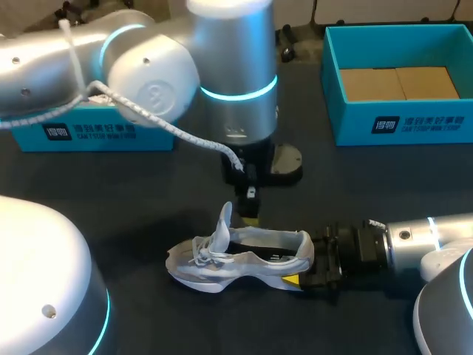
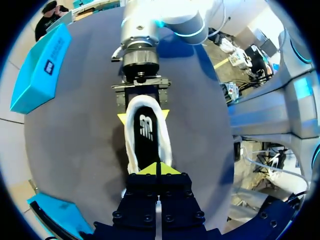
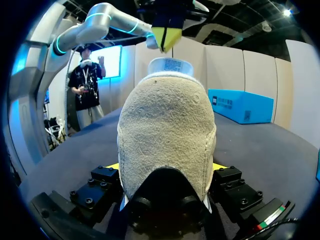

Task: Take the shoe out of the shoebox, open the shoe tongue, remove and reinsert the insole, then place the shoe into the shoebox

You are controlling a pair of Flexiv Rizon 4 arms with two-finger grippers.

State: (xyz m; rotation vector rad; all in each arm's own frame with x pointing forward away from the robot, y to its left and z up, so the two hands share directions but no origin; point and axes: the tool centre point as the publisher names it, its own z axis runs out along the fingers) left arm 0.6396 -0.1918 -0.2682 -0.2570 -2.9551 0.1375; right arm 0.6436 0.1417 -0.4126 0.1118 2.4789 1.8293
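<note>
A pale grey sneaker (image 1: 236,262) lies on its sole on the dark table, toe toward my left. My right gripper (image 1: 309,260) is shut on its heel, one yellow-tipped finger on each side; in the right wrist view the suede heel (image 3: 167,130) fills the space between the fingers. The tongue (image 1: 225,216) stands up, and the black insole (image 2: 147,131) shows inside. My left gripper (image 1: 251,210) hangs point-down over the shoe's opening just behind the tongue, its tips (image 2: 159,169) shut together with nothing visibly held. The open teal shoebox (image 1: 403,122) stands at the back right.
A second teal shoebox stands at the back left, partly hidden by my left arm. The box at the back right holds brown cardboard (image 1: 399,83). A white cable (image 1: 185,137) trails from the left arm above the shoe.
</note>
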